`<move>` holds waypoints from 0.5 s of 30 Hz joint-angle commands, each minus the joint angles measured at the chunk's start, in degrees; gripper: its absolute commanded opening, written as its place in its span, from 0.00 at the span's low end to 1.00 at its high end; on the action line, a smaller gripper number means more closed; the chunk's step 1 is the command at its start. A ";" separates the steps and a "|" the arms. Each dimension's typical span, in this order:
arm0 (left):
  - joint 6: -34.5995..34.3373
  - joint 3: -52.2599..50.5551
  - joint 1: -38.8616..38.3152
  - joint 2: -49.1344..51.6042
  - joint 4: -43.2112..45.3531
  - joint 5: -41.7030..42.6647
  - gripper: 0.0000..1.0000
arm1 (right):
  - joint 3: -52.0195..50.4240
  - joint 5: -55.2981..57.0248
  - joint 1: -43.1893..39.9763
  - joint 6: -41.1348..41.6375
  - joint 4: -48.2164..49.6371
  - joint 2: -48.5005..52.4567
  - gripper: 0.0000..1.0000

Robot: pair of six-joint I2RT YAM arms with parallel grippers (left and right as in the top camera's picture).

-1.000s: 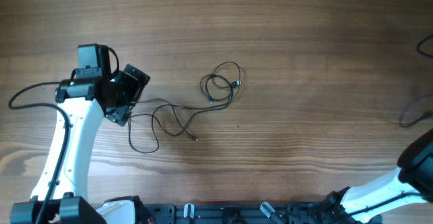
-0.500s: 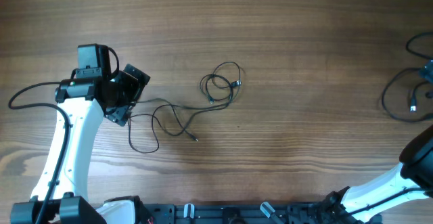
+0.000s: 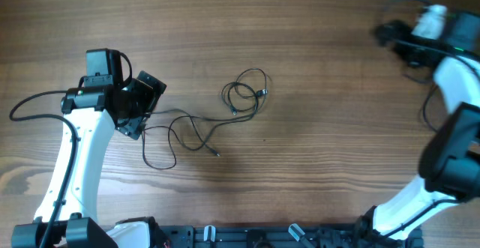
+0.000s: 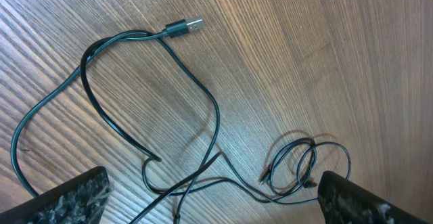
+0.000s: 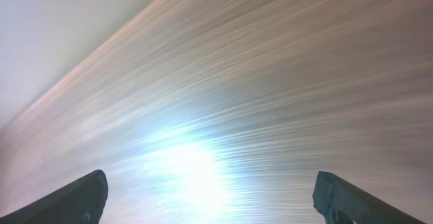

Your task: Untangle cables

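Cables (image 4: 215,119) lie loosely tangled just beside the spread left end effector (image 3: 142,106).

Black cables (image 4: 177,29); brown wood-grain table (image 3: 337,165); white left arm (image 3: 75,165).

Desk (image 3: 315,150): wood, brown, pronounced straight grain, satin finish. In the right wrist view its surface is smeared, with a bright glare patch at 6 o'clock.

Cables (image 3: 244,94): thin black cord, smooth sheath, faint sheen.

Plug (image 4: 184,27), at 11 o'clock in the left wrist view: black moulded body, shiny bare metal shell.

Left arm (image 3: 79,150), at 8 o'clock overhead: smooth white plastic casing, glossy, with matt black housings above it.

Left gripper (image 4: 211,175): fingers (image 4: 74,195) dark, speckled, rough-looking.
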 commanded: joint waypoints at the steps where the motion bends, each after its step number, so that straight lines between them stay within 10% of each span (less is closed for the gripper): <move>1: 0.15 -0.04 -0.26 -0.79 -0.02 -0.76 1.00 | 0.04 -5.07 11.43 0.94 -3.15 0.37 1.00; 8: 0.15 -0.04 -0.26 -0.79 -0.02 -0.76 1.00 | 0.04 -4.55 33.03 2.97 -5.92 0.37 1.00; 11: 0.15 -0.04 -0.26 -0.79 -0.02 -0.76 1.00 | 0.04 2.54 38.93 17.00 -8.09 0.37 0.75; 15: 0.15 -0.04 -0.26 -0.79 -0.02 -0.76 1.00 | -0.81 4.85 44.96 37.53 -11.28 0.37 0.73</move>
